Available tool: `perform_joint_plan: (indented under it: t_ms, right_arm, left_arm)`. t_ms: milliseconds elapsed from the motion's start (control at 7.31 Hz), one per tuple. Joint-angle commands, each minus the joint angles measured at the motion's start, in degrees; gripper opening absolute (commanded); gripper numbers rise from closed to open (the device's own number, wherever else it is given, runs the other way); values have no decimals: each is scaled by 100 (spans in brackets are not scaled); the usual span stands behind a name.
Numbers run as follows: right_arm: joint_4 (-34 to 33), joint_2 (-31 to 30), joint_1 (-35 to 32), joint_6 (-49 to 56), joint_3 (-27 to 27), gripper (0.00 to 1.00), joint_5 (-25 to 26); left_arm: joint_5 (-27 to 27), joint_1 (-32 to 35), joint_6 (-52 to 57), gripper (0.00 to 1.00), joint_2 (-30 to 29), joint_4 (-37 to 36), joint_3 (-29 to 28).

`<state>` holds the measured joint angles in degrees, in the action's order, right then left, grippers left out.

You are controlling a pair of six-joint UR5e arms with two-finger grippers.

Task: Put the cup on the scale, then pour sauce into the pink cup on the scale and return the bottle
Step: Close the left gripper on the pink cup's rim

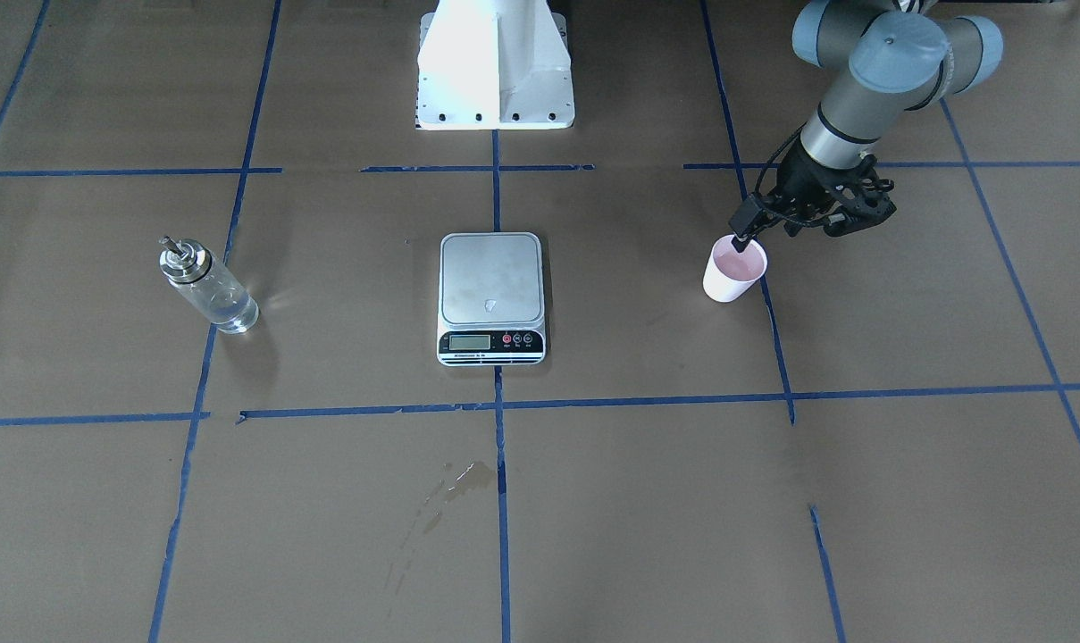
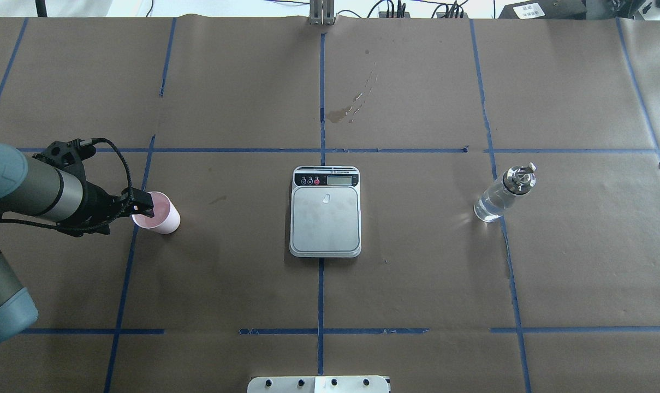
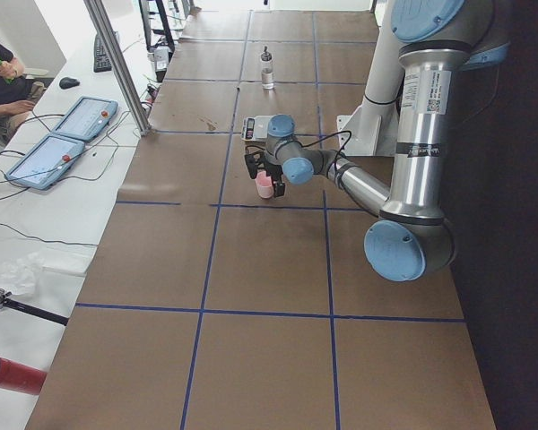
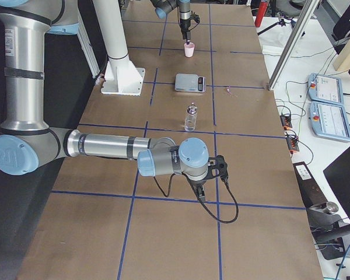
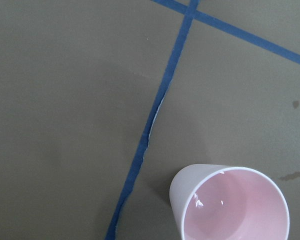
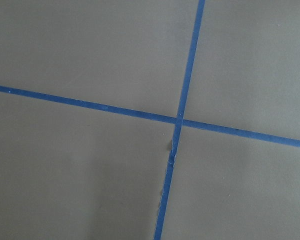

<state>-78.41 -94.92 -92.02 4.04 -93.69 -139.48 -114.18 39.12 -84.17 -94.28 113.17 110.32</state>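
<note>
1. On the robot's left side of the brown paper-covered table [image 1: 647,500], the cup [image 1: 734,272] stood upright with its pink inside showing. It was just beside a blue tape line [image 1: 779,357] and well apart from the scale.
2. The left gripper [image 1: 748,236] hung at the cup's rim on the side nearer its arm, with its dark fingertips reaching down to the edge. Whether they pinched the wall or only hovered there could not be told. The left wrist view showed the cup on the paper below but no fingers.
3. The scale [image 1: 491,279] lay flat at the table's middle on the centre tape line, its black display strip turned away from the robot.
4. The bottle [image 1: 209,288] stood on the robot's right, well apart from the scale, spout upward, with clear sauce [image 1: 229,311] visible through the glass.
5. The right gripper [image 4: 202,195] pointed down over the paper, well away from the bottle. Only the side view showed it, holding nothing, so whether it was open or closed could not be told.
6. A darker stain [image 1: 457,482] marked the paper on the operators' side of the scale.
</note>
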Motion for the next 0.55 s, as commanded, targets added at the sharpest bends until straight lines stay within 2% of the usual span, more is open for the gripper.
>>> perform_joint_plan:
  t_ms: [0,274,411]
  right_arm:
    - [-7,0,0,0,9,100,0]
    - [-7,9,0,0,9,100,0]
    - [-7,9,0,0,0,100,0]
  left_arm:
    - [9,0,-3,100,-100,3,-134]
    - [9,0,-38,98,-91,12,-99]
    - [9,0,-47,86,-91,12,-116]
